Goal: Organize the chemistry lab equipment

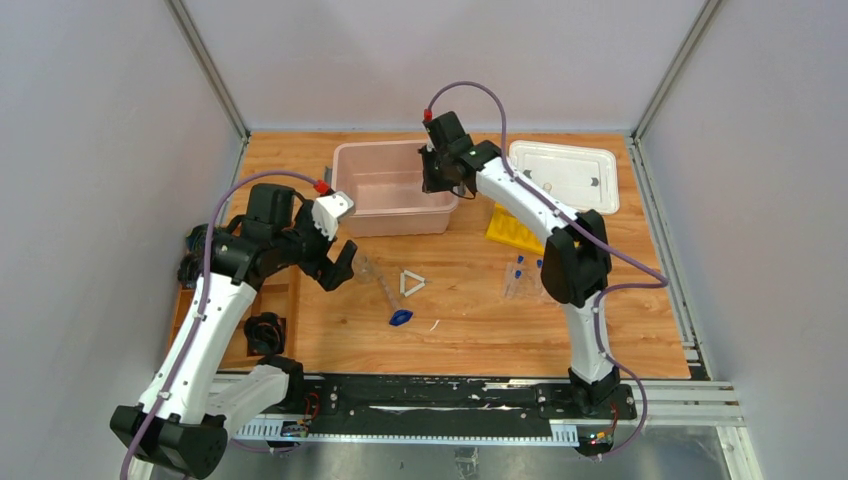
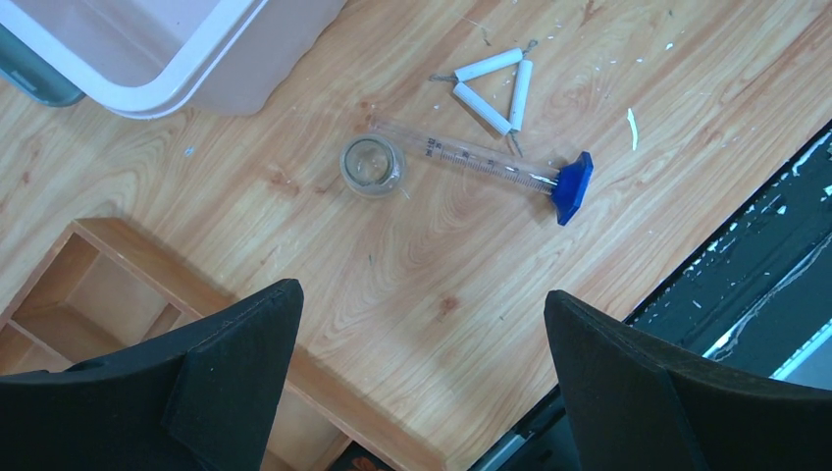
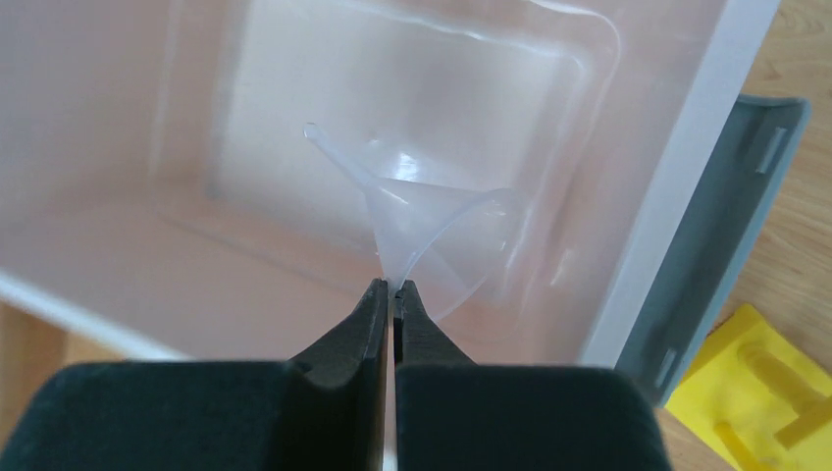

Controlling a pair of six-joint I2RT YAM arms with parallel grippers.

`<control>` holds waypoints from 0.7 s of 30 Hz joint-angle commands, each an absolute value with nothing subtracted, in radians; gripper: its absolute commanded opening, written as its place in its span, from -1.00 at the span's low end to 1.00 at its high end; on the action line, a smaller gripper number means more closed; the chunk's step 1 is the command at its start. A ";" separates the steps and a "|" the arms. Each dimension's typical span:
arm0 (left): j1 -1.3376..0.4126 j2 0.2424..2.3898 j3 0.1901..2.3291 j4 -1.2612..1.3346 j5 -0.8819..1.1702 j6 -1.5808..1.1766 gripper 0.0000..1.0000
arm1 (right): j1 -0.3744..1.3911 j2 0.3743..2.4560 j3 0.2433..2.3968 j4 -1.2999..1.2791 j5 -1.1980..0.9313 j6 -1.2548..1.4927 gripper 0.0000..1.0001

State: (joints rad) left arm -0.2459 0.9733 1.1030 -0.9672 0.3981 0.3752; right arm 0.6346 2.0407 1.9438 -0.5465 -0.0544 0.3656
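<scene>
The right gripper (image 3: 393, 290) is pressed shut on the rim of a clear funnel (image 3: 432, 211), with only the thin wall caught between the two fingers. The funnel is held inside the pink bin (image 3: 692, 137), its spout pointed toward ten o'clock in the wrist view. Whether it touches the bin floor cannot be told, since the clear plastic blurs into the pale bottom. A grey handle (image 3: 731, 216) is seen on the bin's wall at three o'clock, and a corner of a yellow rack (image 3: 760, 392) is cut off by the frame at five o'clock.

The left gripper (image 2: 420, 294) is spread wide with nothing held in it, hung above the wooden table (image 2: 412, 255). At twelve o'clock from it a small clear beaker (image 2: 372, 163) is stood on the table. A marked clear tube (image 2: 471, 157) is laid just beside the beaker, perhaps touching it. The tube's blue foot (image 2: 571, 186) is turned toward three o'clock. A white triangle (image 2: 494, 80) is laid just beyond the tube. A wooden tray (image 2: 98, 285) is partly hidden at eight o'clock by one of the gripper's fingers (image 2: 226, 392).

From above, small tubes with blue caps (image 1: 520, 275) are made out at six o'clock from the yellow rack, but they are too small to be counted and whatever holds them is too faint to describe. A white lid (image 1: 565, 175) is laid at three o'clock from the bin.
</scene>
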 commanded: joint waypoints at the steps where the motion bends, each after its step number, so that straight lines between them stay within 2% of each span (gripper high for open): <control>1: -0.252 0.955 1.104 -0.962 0.421 0.386 1.00 | 0.611 2.109 2.069 -0.637 -0.015 0.335 -1.00; 6: -0.252 0.943 1.099 -0.962 0.425 0.385 1.00 | 0.611 2.154 2.135 -0.635 0.042 0.316 -0.97; 16: -0.251 0.925 1.109 -0.961 0.439 0.383 1.00 | 0.631 2.083 2.158 -0.647 0.088 0.314 0.04; 19: -0.252 0.929 1.113 -0.962 0.431 0.373 1.00 | 0.662 2.023 2.129 -0.646 0.127 0.290 0.14; 21: -0.249 0.941 1.128 -0.962 0.386 0.362 1.00 | 0.724 1.897 1.992 -0.584 0.147 0.278 0.13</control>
State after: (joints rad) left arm -0.2459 0.9394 1.1030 -0.9672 0.4171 0.3733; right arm 0.6422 2.0838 2.1063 -0.6247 0.0944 0.3099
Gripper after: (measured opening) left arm 0.997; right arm 0.570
